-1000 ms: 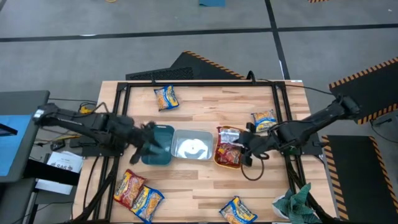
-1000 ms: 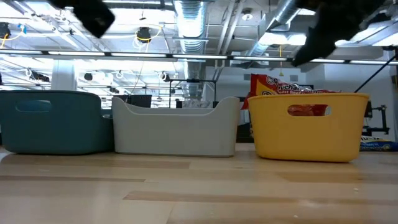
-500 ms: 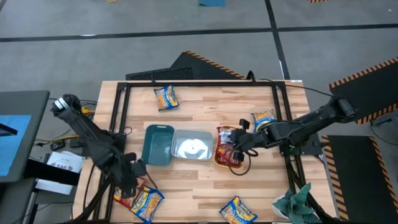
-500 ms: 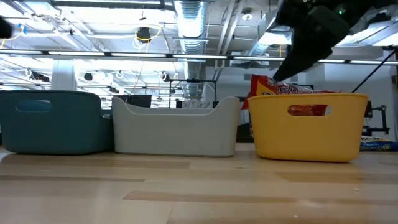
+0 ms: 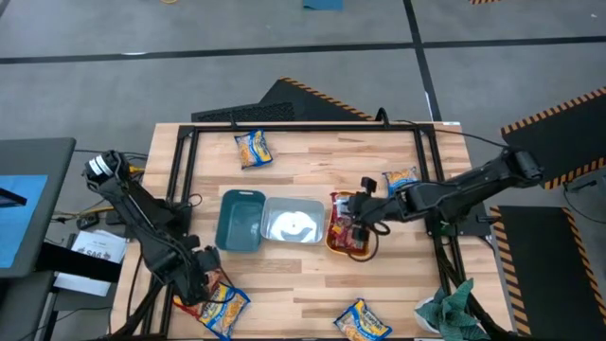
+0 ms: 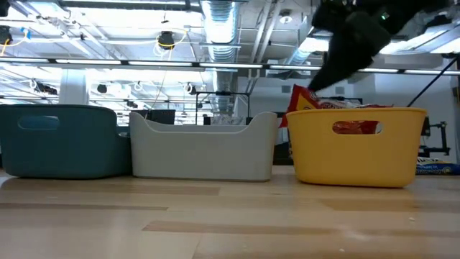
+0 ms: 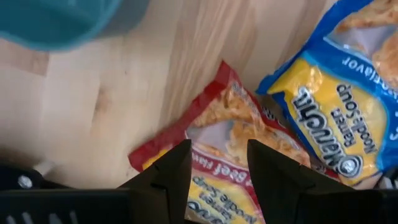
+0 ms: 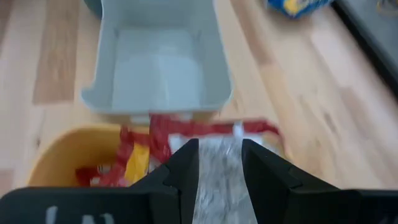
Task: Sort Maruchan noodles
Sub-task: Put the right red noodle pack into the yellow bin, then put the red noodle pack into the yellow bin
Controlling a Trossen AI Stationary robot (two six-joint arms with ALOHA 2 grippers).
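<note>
Three bins stand in a row mid-table: teal point(image 5: 239, 220), light grey point(image 5: 292, 220) and orange point(image 5: 346, 239). Red packets lie in the orange bin, and one sticks up over its rim point(image 6: 307, 98). My right gripper point(image 5: 361, 208) is open above that bin, over a silver-and-red packet point(image 8: 219, 155). My left gripper point(image 5: 203, 282) is open near the table's near-left corner, fingers on either side of a red packet point(image 7: 217, 140) lying flat. A yellow-blue packet point(image 7: 336, 115) lies beside the red one. My left gripper comes down from above over the red packet's end point(image 7: 214, 177); I cannot tell whether the fingers touch it. My right gripper hangs over the silver face of the top packet point(image 8: 219, 168) in the orange bin; I cannot tell whether it touches.
Loose yellow-blue packets lie at the far side point(image 5: 253, 149), right of the orange bin point(image 5: 401, 182), and at the near edge point(image 5: 363, 322). A black frame runs along the table's sides. A green cloth point(image 5: 453, 305) sits off the near-right corner.
My left arm has swung from the teal bin toward the table's near-left corner and come down over the red packet. My right gripper has moved a little left over the orange bin; in the low view the packet sticking out of it has stayed about where it was.
</note>
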